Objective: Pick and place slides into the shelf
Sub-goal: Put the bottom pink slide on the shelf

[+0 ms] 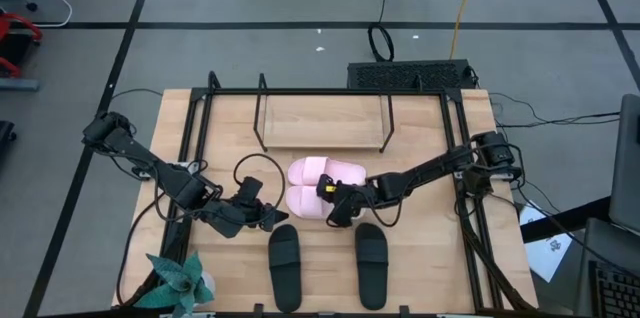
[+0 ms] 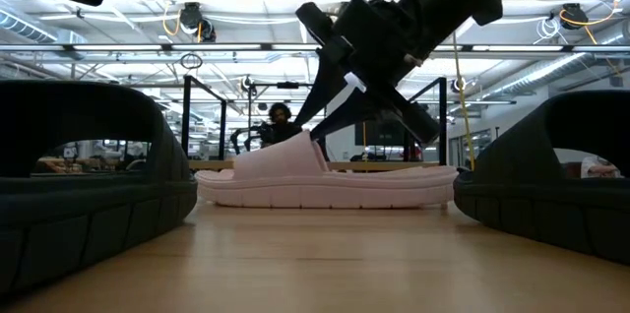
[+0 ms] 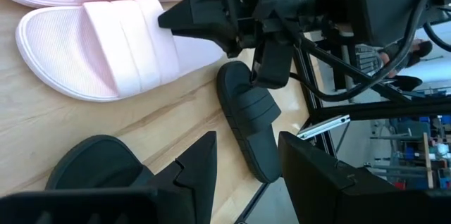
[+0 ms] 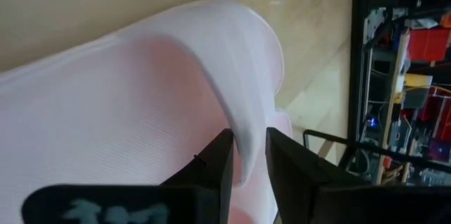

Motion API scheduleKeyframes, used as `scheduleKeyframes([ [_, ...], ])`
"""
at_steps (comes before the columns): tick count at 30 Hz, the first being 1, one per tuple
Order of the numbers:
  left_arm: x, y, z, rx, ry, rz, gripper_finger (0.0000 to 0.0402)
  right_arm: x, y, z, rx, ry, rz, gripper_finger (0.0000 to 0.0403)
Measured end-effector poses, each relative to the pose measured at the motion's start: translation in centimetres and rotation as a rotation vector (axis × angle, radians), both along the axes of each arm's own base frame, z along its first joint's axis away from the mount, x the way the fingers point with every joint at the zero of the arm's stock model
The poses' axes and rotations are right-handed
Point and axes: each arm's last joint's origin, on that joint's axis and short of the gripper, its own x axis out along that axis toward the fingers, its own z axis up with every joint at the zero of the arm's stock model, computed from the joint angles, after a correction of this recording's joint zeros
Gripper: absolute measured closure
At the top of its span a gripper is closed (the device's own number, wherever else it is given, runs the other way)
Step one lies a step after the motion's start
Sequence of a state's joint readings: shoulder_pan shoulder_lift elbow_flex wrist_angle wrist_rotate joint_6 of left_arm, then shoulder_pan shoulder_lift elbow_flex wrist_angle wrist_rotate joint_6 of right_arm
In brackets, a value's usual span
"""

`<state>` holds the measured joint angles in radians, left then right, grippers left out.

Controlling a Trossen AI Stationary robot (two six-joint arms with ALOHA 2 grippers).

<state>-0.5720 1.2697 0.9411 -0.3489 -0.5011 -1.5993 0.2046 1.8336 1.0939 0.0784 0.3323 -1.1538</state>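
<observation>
Two pale pink slides lie side by side mid-table, the far one [image 1: 312, 170] and the near one [image 1: 303, 202], soles flat on the wood. Two black slides [image 1: 284, 266] [image 1: 371, 263] rest near the table's near edge. The shelf [image 1: 322, 118] stands toward the far edge, with nothing on it. My right gripper [image 1: 333, 203] is part open around the near pink slide's strap. My left gripper [image 1: 266, 216] is open, just left of that slide and above the left black slide's far end. It touches nothing. My right gripper straddles the heel-side edge of the near pink slide's strap [image 4: 246, 136]. One finger [image 4: 211, 164] sits under the strap and the other [image 4: 296, 171] outside it. The fingers slant down from the table's right [image 2: 325, 121]. The slide's sole [image 2: 335, 195] lies flat on the table.
A black table frame [image 1: 190, 148] runs along the left, right and far sides. A potted plant [image 1: 180, 283] stands at the near left corner. Bare wood shows between the two black slides [image 1: 328, 258] and in front of the shelf.
</observation>
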Motion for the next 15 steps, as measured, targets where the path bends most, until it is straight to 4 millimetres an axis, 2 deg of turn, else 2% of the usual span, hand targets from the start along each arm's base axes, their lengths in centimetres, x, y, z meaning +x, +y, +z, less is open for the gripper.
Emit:
scheduleKeyframes([
  [6,0.0,0.0,0.0,0.012,-0.001,0.002,0.0254,0.5,-0.1,-1.8,0.024,0.022,-0.007,0.0328],
  [11,0.0,0.1,-0.1,0.015,0.005,0.002,0.0254,0.9,0.2,-3.5,-0.079,0.047,0.02,0.0328],
  [15,0.0,0.1,-0.1,0.02,0.003,0.008,0.0254,1.1,0.5,-3.4,-0.169,0.017,0.015,0.0343],
])
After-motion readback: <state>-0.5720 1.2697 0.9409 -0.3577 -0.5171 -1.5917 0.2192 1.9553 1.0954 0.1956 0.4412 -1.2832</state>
